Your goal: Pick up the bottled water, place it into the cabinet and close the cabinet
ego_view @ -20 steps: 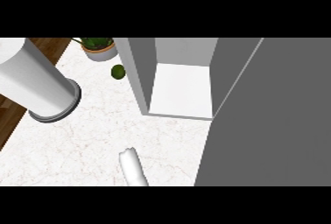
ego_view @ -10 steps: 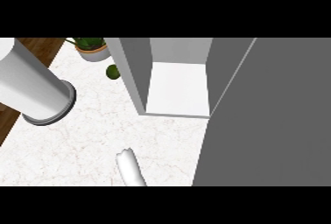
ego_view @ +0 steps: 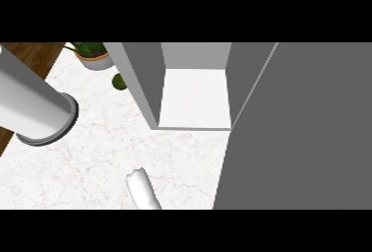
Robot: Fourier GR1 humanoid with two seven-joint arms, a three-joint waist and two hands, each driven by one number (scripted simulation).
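The bottled water (ego_view: 142, 189), a white bottle, lies on the marble counter (ego_view: 94, 157) at the lower edge of the head view, its notched base end pointing up the picture and its cap end cut off. The cabinet (ego_view: 138, 83) stands open behind it, showing a bare white shelf (ego_view: 195, 98). Its grey door (ego_view: 305, 128) swings out and fills the right side. Neither hand shows. A thick grey cylinder with a dark rim (ego_view: 36, 115) stands on the counter at the left, apart from the bottle.
A potted plant (ego_view: 93, 54) stands at the back left by the counter's wooden edge (ego_view: 33, 54). A small green round thing (ego_view: 118, 81) lies beside the cabinet's left wall. Bare marble lies between the bottle and the cabinet's opening.
Everything has slid slightly left in the picture, and the cabinet's inside shows a little wider. The bottle lies as before.
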